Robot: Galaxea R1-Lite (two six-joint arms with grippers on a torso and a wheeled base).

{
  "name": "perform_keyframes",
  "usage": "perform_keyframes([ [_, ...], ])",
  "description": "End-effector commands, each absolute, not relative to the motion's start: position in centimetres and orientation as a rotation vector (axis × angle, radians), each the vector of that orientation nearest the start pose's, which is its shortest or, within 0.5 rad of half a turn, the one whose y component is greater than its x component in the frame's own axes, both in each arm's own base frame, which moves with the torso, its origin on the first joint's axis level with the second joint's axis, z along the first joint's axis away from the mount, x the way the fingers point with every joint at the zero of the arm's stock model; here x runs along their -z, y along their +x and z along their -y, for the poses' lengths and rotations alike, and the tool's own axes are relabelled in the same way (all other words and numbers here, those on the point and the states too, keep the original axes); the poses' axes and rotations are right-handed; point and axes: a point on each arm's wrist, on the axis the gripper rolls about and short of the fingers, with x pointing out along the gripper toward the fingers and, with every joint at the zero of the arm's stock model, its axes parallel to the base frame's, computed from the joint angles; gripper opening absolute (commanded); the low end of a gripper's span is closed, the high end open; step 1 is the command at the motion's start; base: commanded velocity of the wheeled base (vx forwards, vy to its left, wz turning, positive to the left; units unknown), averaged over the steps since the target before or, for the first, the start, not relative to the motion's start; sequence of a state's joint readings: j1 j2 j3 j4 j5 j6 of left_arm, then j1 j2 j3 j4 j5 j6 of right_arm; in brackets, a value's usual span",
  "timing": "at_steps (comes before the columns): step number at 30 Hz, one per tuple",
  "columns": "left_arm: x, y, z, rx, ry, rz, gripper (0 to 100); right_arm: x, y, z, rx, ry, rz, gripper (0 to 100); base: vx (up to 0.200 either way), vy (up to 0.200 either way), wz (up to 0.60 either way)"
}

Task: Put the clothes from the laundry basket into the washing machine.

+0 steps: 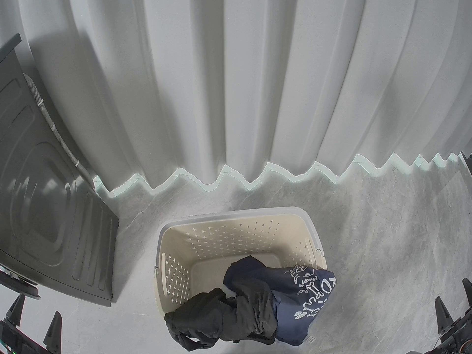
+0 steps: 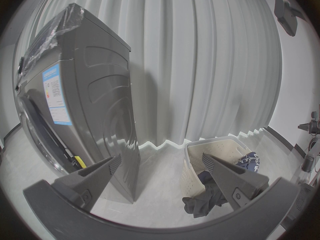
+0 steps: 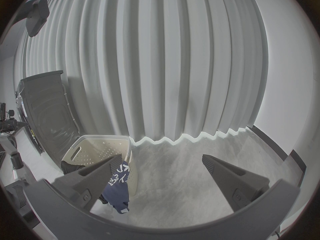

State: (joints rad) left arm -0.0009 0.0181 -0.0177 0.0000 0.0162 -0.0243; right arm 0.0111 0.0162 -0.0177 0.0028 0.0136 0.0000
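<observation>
A cream laundry basket (image 1: pixel 211 222) stands on the grey floor, low in the middle of the head view. Dark clothes (image 1: pixel 231 313) and a navy printed garment (image 1: pixel 300 293) lie in it and spill over its near rim. The grey washing machine (image 1: pixel 44 207) stands to the basket's left. My left gripper (image 1: pixel 34 320) hangs open at the lower left, apart from the basket. At the lower right my right gripper (image 1: pixel 455 303) is open too. The left wrist view has the washing machine (image 2: pixel 93 107), the basket (image 2: pixel 213 147) and clothes (image 2: pixel 203 200) beyond my open, empty left gripper (image 2: pixel 161 159). Beyond my open right gripper (image 3: pixel 161 159) are the basket (image 3: pixel 100 147) and navy garment (image 3: pixel 116 187).
White pleated curtains (image 1: pixel 246 74) hang behind the basket, down to the floor. Open grey floor (image 1: pixel 393 232) lies to the basket's right. A grey hose (image 1: pixel 54 129) runs down the washing machine's back edge.
</observation>
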Motion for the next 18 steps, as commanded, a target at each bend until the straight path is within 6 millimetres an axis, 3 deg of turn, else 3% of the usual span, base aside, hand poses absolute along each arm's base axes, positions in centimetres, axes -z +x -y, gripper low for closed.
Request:
perform_keyframes([
  [1,-7.59,-2.28,-0.04,-0.017,-0.025,0.0,100,-7.52,-2.28,0.0,-0.026,0.0,-0.003,100,0.0,0.0,0.0],
  [7,-7.59,-2.28,-0.04,-0.017,-0.025,0.0,100,-7.56,-2.29,0.0,-0.026,0.0,-0.002,100,0.0,0.0,0.0],
  [18,-7.59,-2.28,-0.04,-0.015,-0.026,0.0,100,-7.56,-2.29,0.0,-0.026,0.0,-0.002,100,0.2,0.0,0.0],
])
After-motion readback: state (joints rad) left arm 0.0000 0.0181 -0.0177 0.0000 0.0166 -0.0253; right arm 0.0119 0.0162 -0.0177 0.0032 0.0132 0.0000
